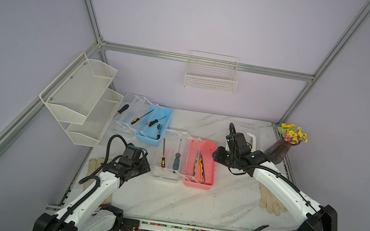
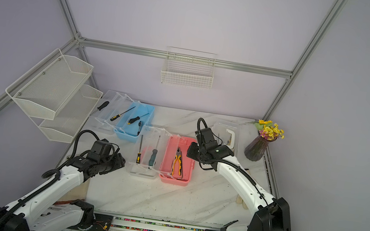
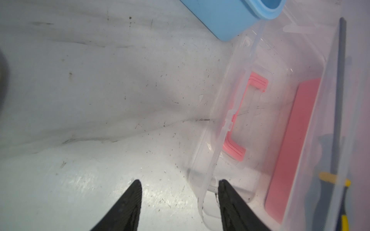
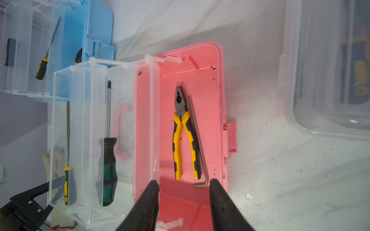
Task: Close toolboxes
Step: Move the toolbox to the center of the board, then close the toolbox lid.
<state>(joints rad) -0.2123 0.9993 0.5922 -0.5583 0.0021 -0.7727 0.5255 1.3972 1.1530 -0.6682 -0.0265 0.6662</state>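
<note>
White mesh two-tier rack [image 1: 81, 97] on the left wall, not task. Blue toolbox [image 1: 148, 139] sits back left on the table [image 1: 190, 202], its clear lid [image 1: 126, 112] folded out flat to the side. It is open with four tools showing, and no arm is on it. Left end effector [image 3: 179, 181] is low beside the pink toolbox [image 1: 210, 168] at table centre. Its jaws are medium-wide and grip nothing. In the left wrist view they straddle a corner rim of the pink box's lid [image 3: 268, 128], one finger right at the rim, contact unclear. The pink box is open too, with lid and clear tray spread out on its left side. Two long-handled tools lie in the tray, pliers [image 4: 183, 140] and hex key [image 4: 198, 144] in the base, four in all. Right end effector [image 4: 184, 181] hovers above the pink base, jaws moderately apart and empty. White toolbox [image 2: 225, 130] is back right behind the right arm, lid down with the handle on top. It looks closed, but the latch can't be told. Progress guess: one of three done, two left, pink lid flip likely next. Counts: three toolboxes, two end effectors, two wall racks counting the wire basket [image 1: 211, 80], one vase of flowers [image 1: 276, 152], a glove [image 1: 96, 163] by the left arm and a second glove [image 1: 270, 203] under the right arm.
</note>
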